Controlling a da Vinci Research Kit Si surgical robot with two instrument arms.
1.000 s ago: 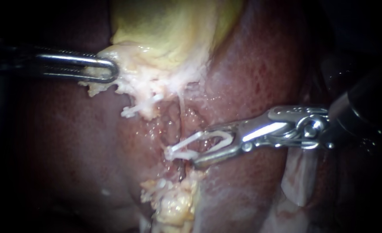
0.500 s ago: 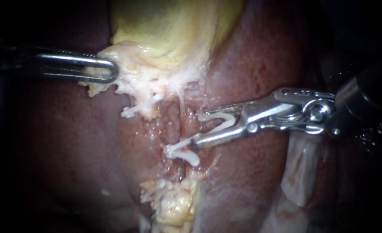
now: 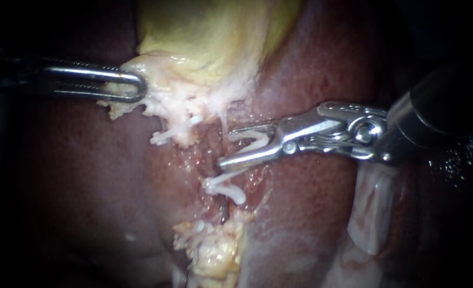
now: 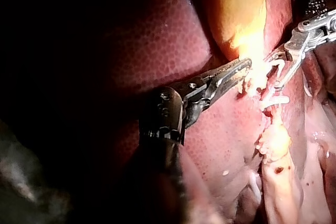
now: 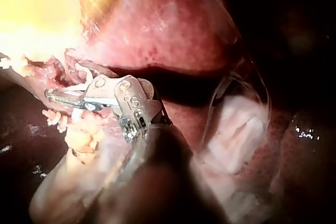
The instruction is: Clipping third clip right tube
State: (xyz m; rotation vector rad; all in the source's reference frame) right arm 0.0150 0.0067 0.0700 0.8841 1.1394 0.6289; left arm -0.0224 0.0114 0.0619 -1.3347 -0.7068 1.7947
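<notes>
1. The left instrument (image 3: 138,88) comes in from the left. Its claw is closed tight on the pale tissue (image 3: 164,96) at the lower edge of the yellow gallbladder (image 3: 210,37).
2. The right instrument (image 3: 226,148) comes in from the right, lying over the dark red liver (image 3: 311,80).
3. Its claw stands apart in a narrow V. A white new clip (image 3: 255,140), itself open, is gripped between the 2 halves near the back of the V.
4. The right tube (image 3: 214,154) runs down from the pale tissue, and the tips of the right claw reach it. I cannot tell whether the tube lies inside the V.
5. A lower clip (image 3: 225,189) sits closed across that tube, just below the lower tip of the right claw and not touching it.
6. A left clip (image 3: 170,134) hangs under the pale tissue, well apart from the right claw.
7. A lump of yellowish fat (image 3: 212,250) lies below the lower clip.
</notes>
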